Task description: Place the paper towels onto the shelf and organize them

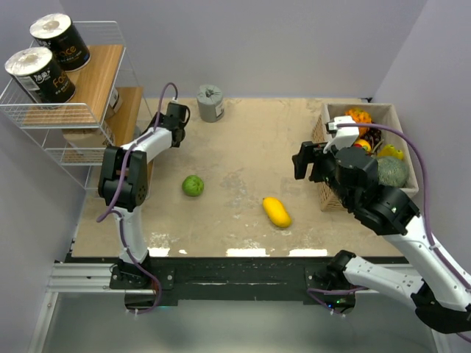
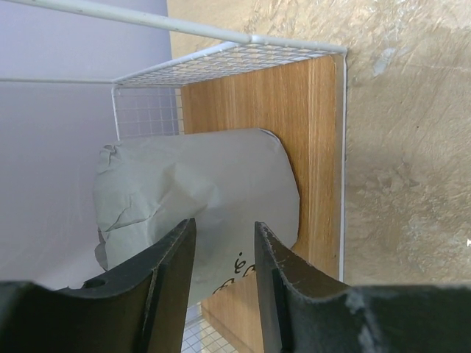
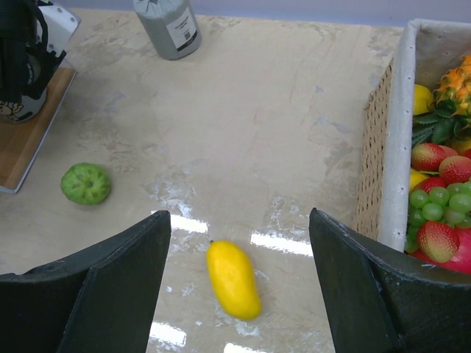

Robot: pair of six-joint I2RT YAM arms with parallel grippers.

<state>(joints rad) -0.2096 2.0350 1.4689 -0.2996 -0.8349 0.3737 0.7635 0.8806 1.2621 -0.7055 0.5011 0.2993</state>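
Observation:
Two black-wrapped paper towels (image 1: 60,40) (image 1: 40,73) stand on the top board of the white wire shelf (image 1: 73,112). A grey roll (image 2: 199,184) lies on a lower wooden board (image 2: 316,147). My left gripper (image 2: 222,224) (image 1: 175,116) is right in front of it, its jaws a narrow gap apart and clamping nothing. A grey roll (image 1: 210,103) (image 3: 168,26) stands upright on the table at the back. My right gripper (image 3: 239,213) (image 1: 303,162) hangs open over the table's right half, holding nothing.
A yellow mango (image 3: 233,279) (image 1: 277,212) lies below the right gripper. A green fruit (image 1: 193,185) (image 3: 85,183) sits left of centre. A woven box (image 1: 324,140) of fruit stands at the right edge, close beside the right arm.

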